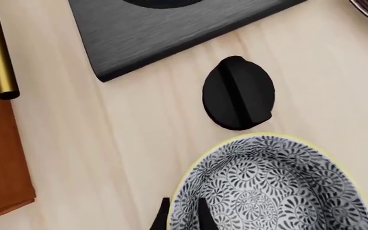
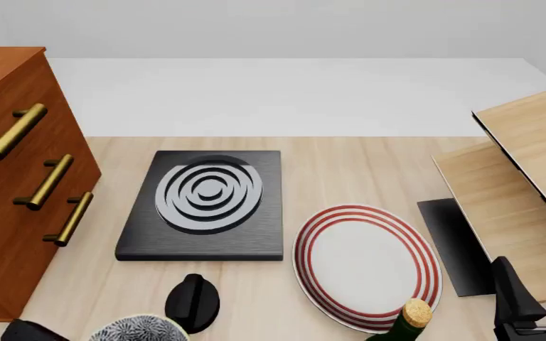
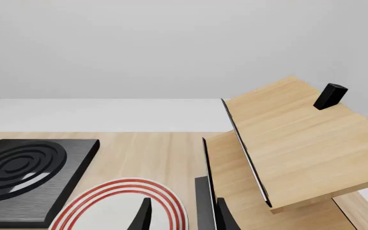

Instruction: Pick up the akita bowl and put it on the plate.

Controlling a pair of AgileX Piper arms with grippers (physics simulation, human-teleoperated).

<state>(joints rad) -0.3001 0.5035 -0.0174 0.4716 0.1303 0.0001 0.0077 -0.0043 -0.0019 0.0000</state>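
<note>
Your bowl (image 2: 140, 328) sits at the desk's near edge towards its left corner, well apart from the plate (image 2: 366, 266) at near-centre; the left hand (image 1: 182, 216) has its fingers astride the left rim, one inside and one outside, though you cannot tell if they grip. Judge the bowl stiff, glazed, slippery and breakable, so pinch the rim wall and lift level. The desk (image 2: 349, 167) is smooth pale wood, crowded by slab (image 2: 207, 206), knob (image 2: 193, 302), bottle (image 2: 408, 321), drawers (image 2: 12, 177); right hand (image 3: 182, 213) idles part-open, empty.
</note>
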